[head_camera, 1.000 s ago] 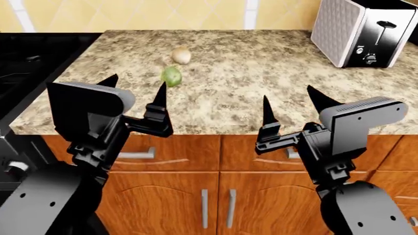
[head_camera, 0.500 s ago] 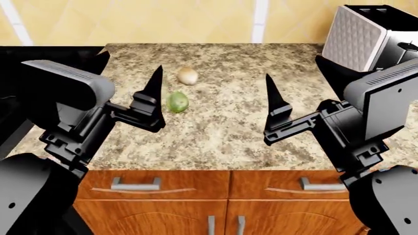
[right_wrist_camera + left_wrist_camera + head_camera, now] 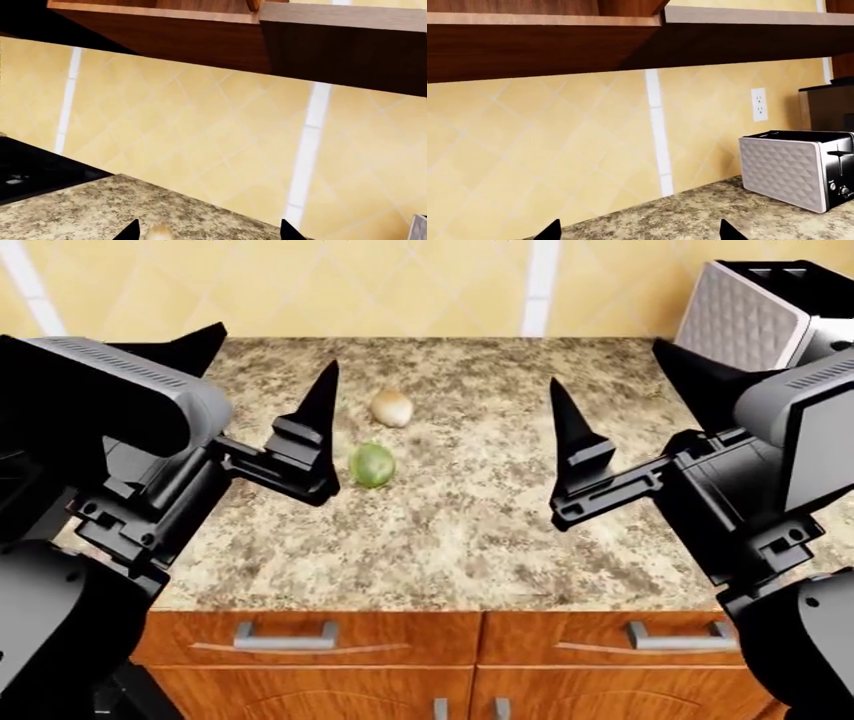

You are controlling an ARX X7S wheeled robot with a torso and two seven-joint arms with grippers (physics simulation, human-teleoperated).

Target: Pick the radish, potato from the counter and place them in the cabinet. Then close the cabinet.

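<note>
The light green radish point(image 3: 372, 464) lies on the speckled counter point(image 3: 467, 530), with the tan potato point(image 3: 391, 407) just behind it. My left gripper point(image 3: 276, 348) hovers open over the counter's left part, its inner finger just left of the radish. My right gripper point(image 3: 606, 362) hovers open to the right of both vegetables. In the right wrist view the potato point(image 3: 160, 233) shows low between the open right gripper's point(image 3: 209, 223) tips. The left gripper point(image 3: 639, 223) faces bare counter point(image 3: 707, 215) and the wall. Wooden wall cabinets point(image 3: 167, 35) hang above; their undersides point(image 3: 547, 47), front edges and part of the open inside show.
A silver toaster point(image 3: 767, 315) stands at the counter's back right, also in the left wrist view as the toaster point(image 3: 797, 167). A black stove top point(image 3: 33, 175) adjoins the counter on the left. Drawers with handles point(image 3: 294, 640) lie below the front edge. A tiled wall point(image 3: 594, 140) backs the counter.
Both arms have risen and reached forward over the counter, and the view has shifted so the counter sits lower in frame. Radish and potato have not moved on the counter.
</note>
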